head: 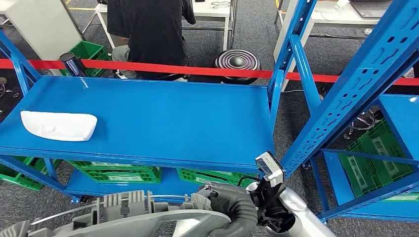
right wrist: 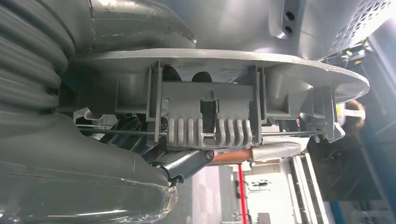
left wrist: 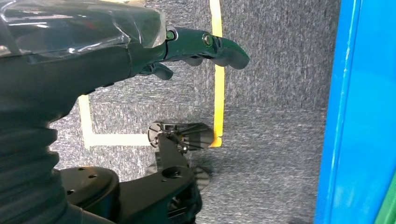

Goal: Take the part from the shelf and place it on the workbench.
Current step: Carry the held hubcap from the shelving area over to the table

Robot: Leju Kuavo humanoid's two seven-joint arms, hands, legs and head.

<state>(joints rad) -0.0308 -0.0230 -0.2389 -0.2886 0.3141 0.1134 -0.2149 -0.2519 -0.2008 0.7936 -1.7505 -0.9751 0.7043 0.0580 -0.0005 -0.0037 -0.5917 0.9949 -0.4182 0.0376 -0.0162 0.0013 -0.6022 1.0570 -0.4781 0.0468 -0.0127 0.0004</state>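
Observation:
A long grey plastic part (head: 129, 217) with ribbed clips and a thin metal rod lies across the bottom of the head view. My right hand (head: 228, 206) grips it at its right end, low in front of the blue rack (head: 148, 118). In the right wrist view the same grey part (right wrist: 210, 109) runs close across the picture, and my right hand (right wrist: 70, 140) wraps it from beneath, the fingers mostly hidden behind it. My left hand (left wrist: 196, 46) hangs over grey carpet beside a blue shelf board, its fingers slightly curved and holding nothing.
A white padded piece (head: 58, 125) lies at the left of the blue rack's top board. Green crates (head: 118, 174) sit on the lower level. A second blue rack (head: 365, 74) stands at the right. Behind a red tape barrier (head: 197, 70), a person in black (head: 148, 29) sits near a black stool (head: 237, 61).

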